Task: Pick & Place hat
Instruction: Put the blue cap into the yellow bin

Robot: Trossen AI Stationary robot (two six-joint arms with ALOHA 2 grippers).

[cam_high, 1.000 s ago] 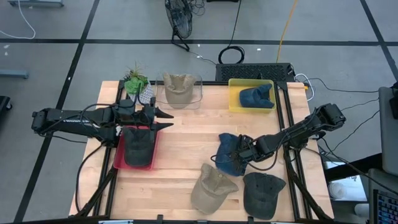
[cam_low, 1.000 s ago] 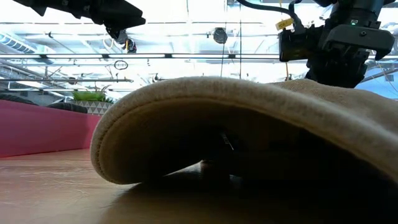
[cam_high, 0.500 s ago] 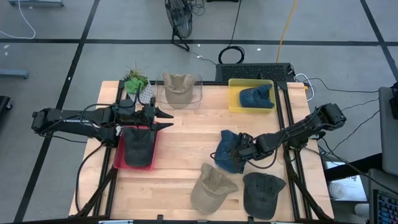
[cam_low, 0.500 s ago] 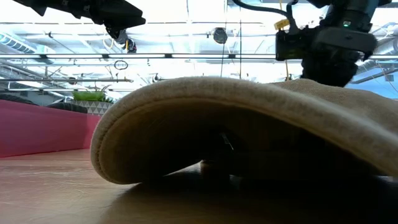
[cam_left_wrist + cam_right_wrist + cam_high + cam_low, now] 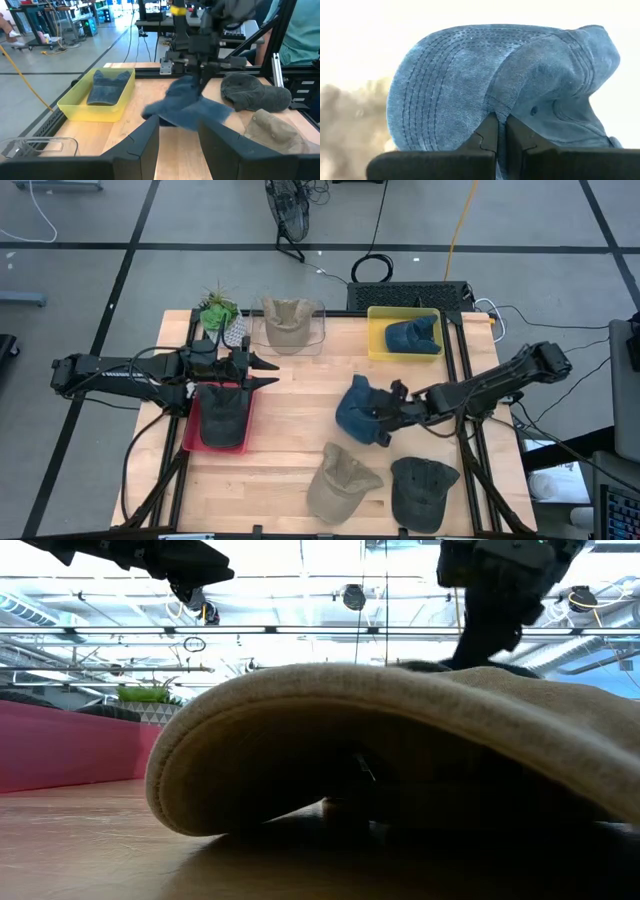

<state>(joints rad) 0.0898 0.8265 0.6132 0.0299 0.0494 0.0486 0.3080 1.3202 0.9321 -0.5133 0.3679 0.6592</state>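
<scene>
Right gripper [image 5: 392, 412] has its jaws clamped on the blue denim hat [image 5: 357, 413], pinching a fold of fabric near the brim; the right wrist view shows the cloth squeezed between both fingers [image 5: 489, 131]. The hat hangs over the middle-right of the tabletop [image 5: 300, 395], apparently just lifted clear, far side of the tan hat [image 5: 341, 482] and dark grey hat [image 5: 422, 491] that lie at the near edge. Step in hand looks like carry to a bin. Likely target is the yellow bin [image 5: 402, 352] at the far right, which already holds a blue hat [image 5: 412, 337], so matching by colour is my guess. To do it well: keep the pinch tight, since the grip is only on a thin fold and the hat can slip or swing; raise enough that the drooping brim clears the bin wall; move over the bin centre before letting go, not over the rim; release low so it drops inside on top of the other one. Avoid dragging across the tan hat. Left gripper [image 5: 265, 372] waits at the left over the red bin [image 5: 190, 434], which holds a dark hat [image 5: 222, 416]; its jaws stand parted with nothing between them, as the left wrist view shows. Clear bin [image 5: 318, 335] at the far edge holds a beige hat [image 5: 286, 323], with a small green plant [image 5: 217, 310] beside it.
</scene>
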